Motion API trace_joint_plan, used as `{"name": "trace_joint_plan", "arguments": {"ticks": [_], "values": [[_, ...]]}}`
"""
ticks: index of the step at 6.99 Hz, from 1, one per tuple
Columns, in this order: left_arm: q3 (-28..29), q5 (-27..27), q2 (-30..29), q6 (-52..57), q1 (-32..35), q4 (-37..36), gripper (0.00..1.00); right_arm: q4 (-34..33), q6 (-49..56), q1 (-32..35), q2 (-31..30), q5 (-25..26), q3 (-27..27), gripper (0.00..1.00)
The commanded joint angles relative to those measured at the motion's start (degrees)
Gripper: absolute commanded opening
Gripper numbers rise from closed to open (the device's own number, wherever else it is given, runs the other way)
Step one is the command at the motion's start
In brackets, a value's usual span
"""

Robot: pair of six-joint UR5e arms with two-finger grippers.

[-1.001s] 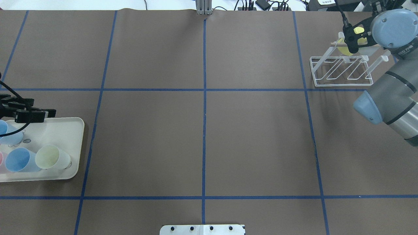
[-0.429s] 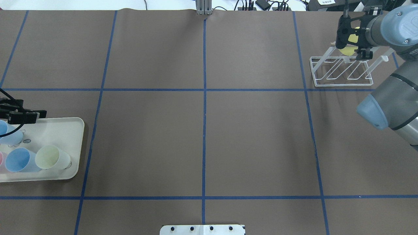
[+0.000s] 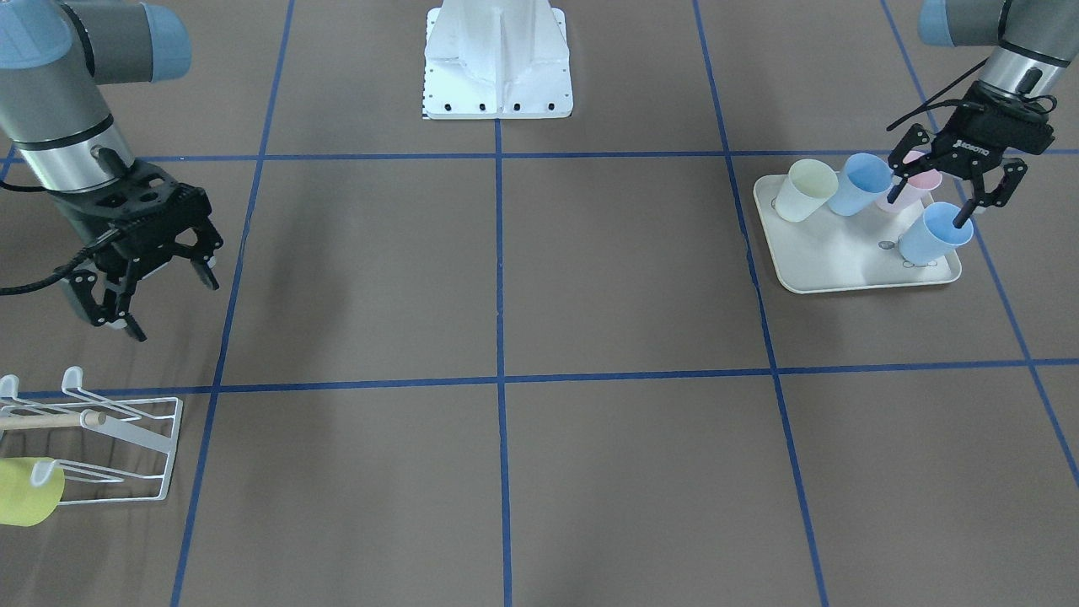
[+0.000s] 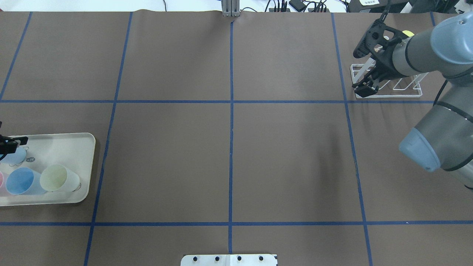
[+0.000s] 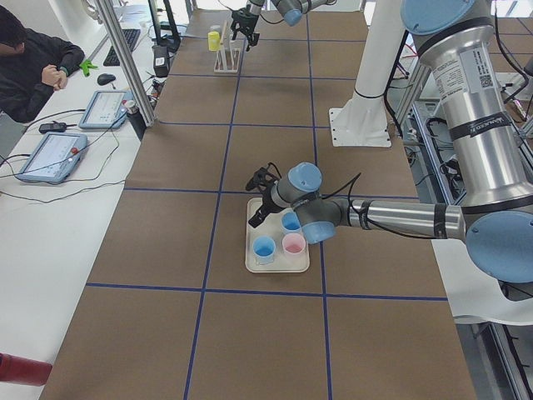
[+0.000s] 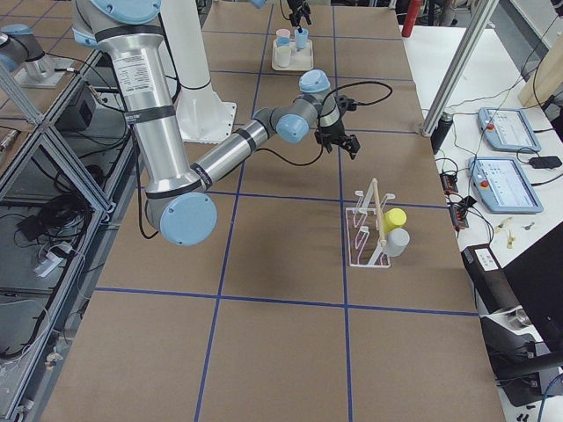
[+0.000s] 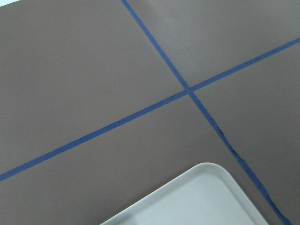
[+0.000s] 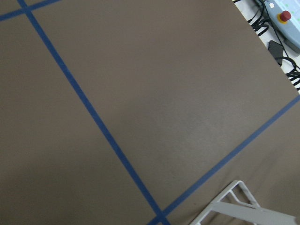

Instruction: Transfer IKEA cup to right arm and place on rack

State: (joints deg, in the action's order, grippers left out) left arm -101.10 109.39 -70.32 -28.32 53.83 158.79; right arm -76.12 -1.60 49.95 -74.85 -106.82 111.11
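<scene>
Right claw, front view: right claw [image 3: 152, 295] spread wide, empty, near the rack [image 3: 126, 447].
Cup, front view: yellow cup [image 3: 25, 503] sits on a rack prong.
Left claw, front view: left claw [image 3: 931, 209] spread wide above a blue cup [image 3: 927, 240] on the tray [image 3: 830, 265].
Rack, right side view: pale cup [image 6: 398, 240] just beside the yellow cup.

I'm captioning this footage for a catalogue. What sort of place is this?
Most likely a robotics lab workcell: the left arm and right arm share a table gridded with blue tape, beside a bench holding teach pendants.
</scene>
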Motion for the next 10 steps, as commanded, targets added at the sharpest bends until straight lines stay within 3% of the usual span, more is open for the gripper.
{"name": "trace_joint_plan", "arguments": {"ticks": [1, 4, 5, 6, 9, 10], "values": [[10.46, 0.65, 0.45, 3.80, 3.37, 10.20, 1.00, 0.00, -5.17, -3.09, 0.23, -0.24, 1.03, 0.99], [14.34, 0.39, -0.34, 3.02, 3.56, 11.62, 0.99, 0.09, -5.17, -3.19, 0.23, 0.03, 1.03, 0.99], [16.79, 0.30, -0.86, 2.83, 3.30, 13.80, 0.92, 0.01, -5.17, -3.19, 0.23, 0.03, 1.03, 0.99], [17.08, 0.30, -1.30, 2.05, 3.30, 14.44, 0.77, 0.00, -5.17, -3.19, 0.23, 0.03, 1.03, 0.99], [16.29, 0.74, -1.40, -2.09, 3.29, 14.71, 0.12, 0.00, -5.17, -3.19, 0.14, 0.03, 0.95, 0.99], [16.29, 0.83, -1.39, -1.74, 3.30, 14.71, 0.00, 0.00, -5.17, -3.19, 0.14, 0.03, 0.95, 0.99]]}}
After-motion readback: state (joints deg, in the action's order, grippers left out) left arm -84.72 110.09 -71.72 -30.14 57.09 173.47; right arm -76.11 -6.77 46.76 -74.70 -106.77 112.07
